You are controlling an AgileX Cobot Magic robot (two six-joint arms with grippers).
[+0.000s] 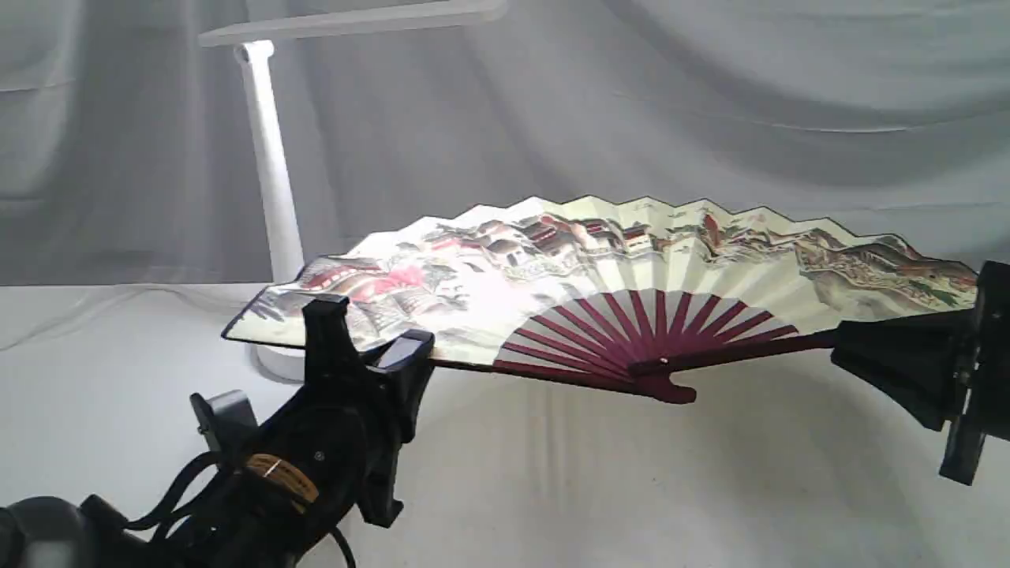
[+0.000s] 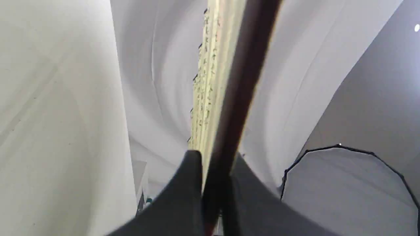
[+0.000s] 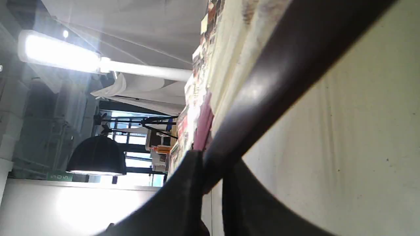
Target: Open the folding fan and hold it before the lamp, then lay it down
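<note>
The folding fan is spread fully open and held in the air, tilted nearly flat, its painted cream face up and maroon ribs meeting at a pivot near the front. My left gripper is shut on the fan's left outer rib; the left wrist view has that dark rib clamped between the black fingers. My right gripper is shut on the right outer rib. The white lamp stands behind the fan's left end, its lit bar head overhead; the fan and my left gripper hide most of its base.
White cloth covers the table and hangs as a backdrop. A black-rimmed softbox and a black dome-shaped studio light show in the wrist views beyond the work area.
</note>
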